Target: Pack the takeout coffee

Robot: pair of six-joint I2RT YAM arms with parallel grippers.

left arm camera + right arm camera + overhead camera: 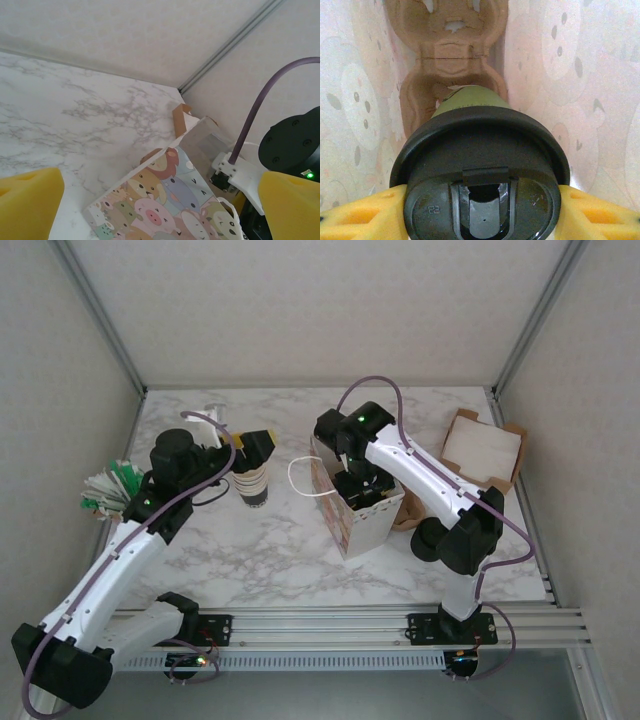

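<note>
Inside the animal-print bag (368, 525), right of centre, the takeout coffee (480, 145) is upright, long axis vertical (lid up, base toward the pulp carrier (452, 55)). The right gripper (481, 212) clamps its lid; the left gripper (159, 202) gapes wide, holding nothing.

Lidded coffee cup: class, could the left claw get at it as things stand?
Probably not: the cup sits inside the bag, gripped by the right claw, which crowds the opening.
</note>
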